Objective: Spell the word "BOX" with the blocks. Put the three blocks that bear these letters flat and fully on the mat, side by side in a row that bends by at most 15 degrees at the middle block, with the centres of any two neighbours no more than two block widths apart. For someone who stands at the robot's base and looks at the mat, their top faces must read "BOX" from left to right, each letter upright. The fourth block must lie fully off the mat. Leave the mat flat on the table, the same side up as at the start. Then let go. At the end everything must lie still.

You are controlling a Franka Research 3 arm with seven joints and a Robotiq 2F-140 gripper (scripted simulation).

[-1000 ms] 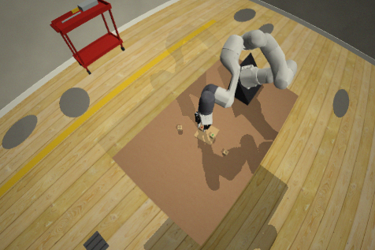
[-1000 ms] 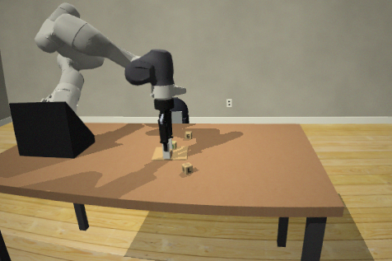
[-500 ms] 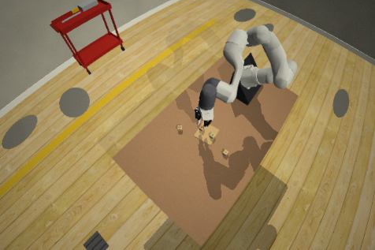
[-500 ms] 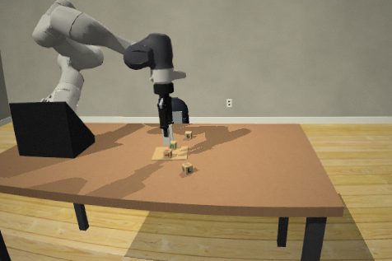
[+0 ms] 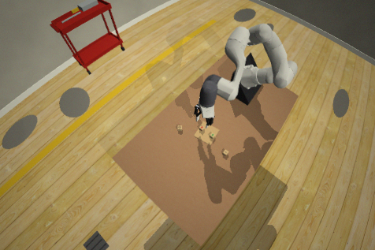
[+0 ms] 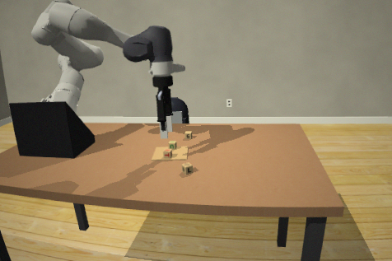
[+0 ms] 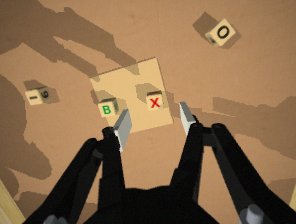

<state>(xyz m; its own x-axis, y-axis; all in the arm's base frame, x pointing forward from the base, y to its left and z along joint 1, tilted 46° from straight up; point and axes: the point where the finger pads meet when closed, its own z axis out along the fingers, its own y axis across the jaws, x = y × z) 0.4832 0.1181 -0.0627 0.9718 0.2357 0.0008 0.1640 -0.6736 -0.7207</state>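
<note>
The pale wooden cube with a red X [image 5: 202, 128] [image 6: 167, 154] [image 7: 154, 101] lies on the square tan mat [image 5: 206, 135] [image 6: 178, 155] [image 7: 134, 82], below the black two-finger gripper [image 5: 202, 121] [image 6: 166, 129] [image 7: 154, 114], its fingers apart.

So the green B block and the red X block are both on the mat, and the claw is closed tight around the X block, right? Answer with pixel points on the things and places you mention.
Not quite: the claw [image 5: 203, 122] [image 6: 166, 130] [image 7: 154, 109] is open, its fingers well apart and gripping nothing, as the wrist view shows. The green B block [image 5: 212, 136] [image 6: 172, 145] [image 7: 107, 108] and red X block [image 5: 202, 128] [image 6: 167, 154] [image 7: 154, 101] are indeed both on the mat [image 5: 202, 136] [image 6: 180, 155] [image 7: 149, 73].

A pale grey, rounded arm [image 5: 276, 58] [image 6: 82, 20] with a charcoal wrist [image 5: 209, 91] [image 6: 158, 42], black linkages and light-grey pads [image 6: 164, 134] [image 7: 123, 131]
</note>
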